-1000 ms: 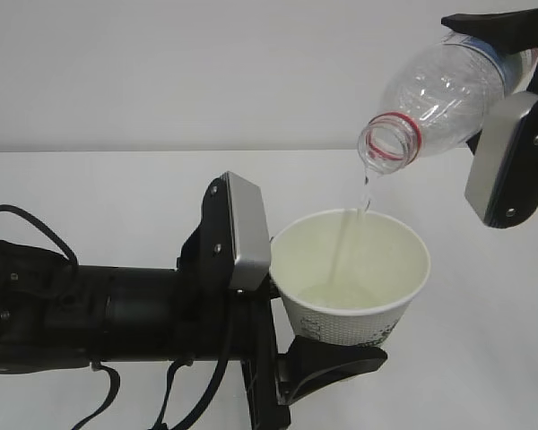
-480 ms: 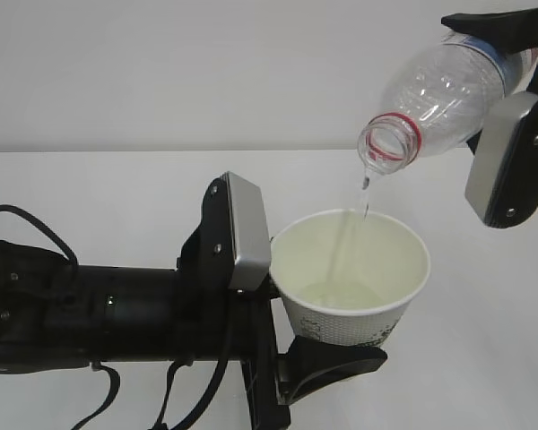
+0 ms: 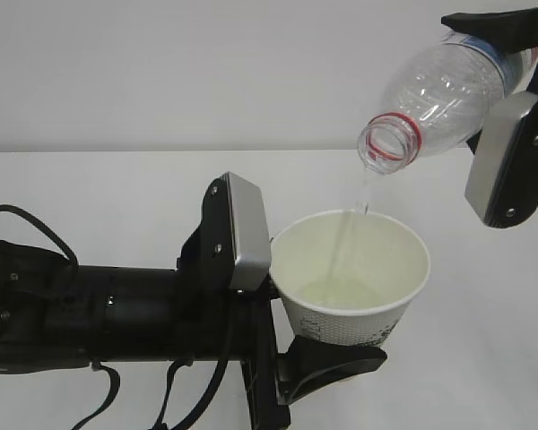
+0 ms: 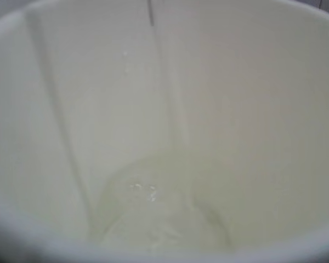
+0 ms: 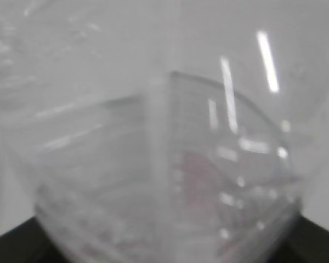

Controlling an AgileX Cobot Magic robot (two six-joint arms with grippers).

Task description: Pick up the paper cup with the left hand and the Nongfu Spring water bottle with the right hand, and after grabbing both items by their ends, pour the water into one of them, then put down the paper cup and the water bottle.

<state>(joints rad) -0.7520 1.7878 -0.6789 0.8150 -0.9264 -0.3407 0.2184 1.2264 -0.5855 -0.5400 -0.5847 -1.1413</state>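
Two wrist views give little: the left one is filled by the inside of the paper cup [image 4: 252, 109], blurred, with a thin stream running down its wall to a shallow pool of water [image 4: 153, 219] at the bottom. The right one is filled by the clear body of the Nongfu Spring water bottle [image 5: 153, 164], out of focus, label only a reddish smear.

Exterior view: bottle's base end is cut off by the frame's right edge and covered by the right end effector [image 3: 511, 98]. Its fingers [image 3: 498, 31] pinch the bottle at the label end; grey plate faces the camera.

Left arm lies roughly level, reaching in from the left, low in frame, cables hanging below. Left end effector [image 3: 309, 327] grips the paper cup [image 3: 354, 309] near its base, one finger curving under it; the far finger is hidden behind the cup. Cup held upright above the white counter [image 3: 117, 188].

Bottle tilted mouth-down to the left, red neck ring just above the cup's rim, not touching. A thin stream falls from the mouth into the cup.
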